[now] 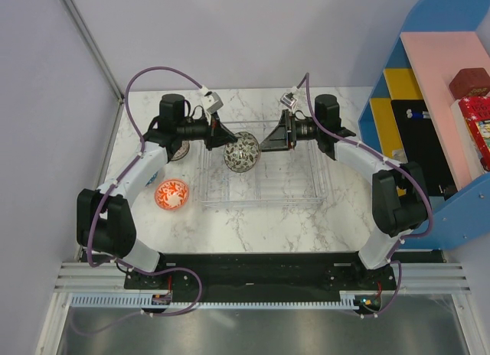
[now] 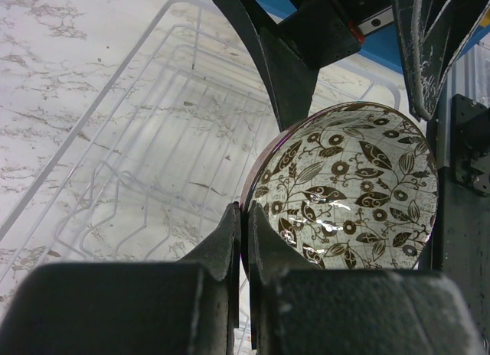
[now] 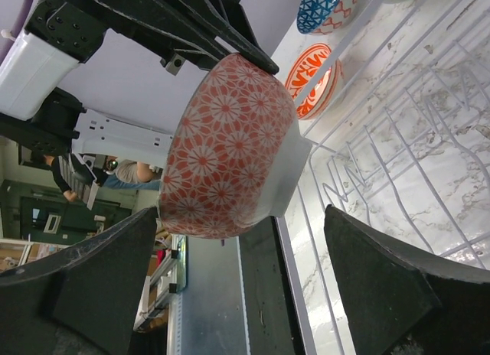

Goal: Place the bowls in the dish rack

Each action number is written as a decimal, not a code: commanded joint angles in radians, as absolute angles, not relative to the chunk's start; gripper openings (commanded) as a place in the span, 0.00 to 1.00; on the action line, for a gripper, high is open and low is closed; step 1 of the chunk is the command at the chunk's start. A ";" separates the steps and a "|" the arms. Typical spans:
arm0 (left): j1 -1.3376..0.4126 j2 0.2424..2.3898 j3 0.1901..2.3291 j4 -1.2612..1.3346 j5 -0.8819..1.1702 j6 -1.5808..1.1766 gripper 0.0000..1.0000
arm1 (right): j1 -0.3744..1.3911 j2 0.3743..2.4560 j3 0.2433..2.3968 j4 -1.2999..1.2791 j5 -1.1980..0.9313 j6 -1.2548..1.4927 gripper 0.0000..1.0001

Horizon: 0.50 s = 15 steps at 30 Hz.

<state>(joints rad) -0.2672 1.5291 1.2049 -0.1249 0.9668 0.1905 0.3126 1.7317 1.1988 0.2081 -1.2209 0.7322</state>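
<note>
My left gripper (image 1: 220, 138) is shut on the rim of a bowl (image 1: 240, 152) and holds it tilted on edge over the back left of the clear dish rack (image 1: 306, 202). The left wrist view shows the fingers (image 2: 230, 232) pinching the rim of this bowl (image 2: 352, 187), whose inside is white with brown leaves. In the right wrist view its outside (image 3: 230, 141) is red-orange with white flowers. My right gripper (image 1: 266, 143) is open just right of the bowl, with the bowl's lower part between its spread fingers (image 3: 99, 286). The rack's ribs (image 2: 153, 110) lie below.
An orange-and-white bowl (image 1: 171, 194) sits on the marble table left of the rack, also in the right wrist view (image 3: 314, 79). Another bowl (image 1: 181, 150) lies partly under the left arm, and a blue one (image 3: 321, 7) shows beyond. A blue shelf unit (image 1: 436, 102) stands at the right.
</note>
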 commanded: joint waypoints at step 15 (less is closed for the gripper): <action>-0.293 1.480 1.238 -0.118 0.960 0.206 0.02 | 0.325 1.741 1.186 0.311 -1.215 0.762 0.98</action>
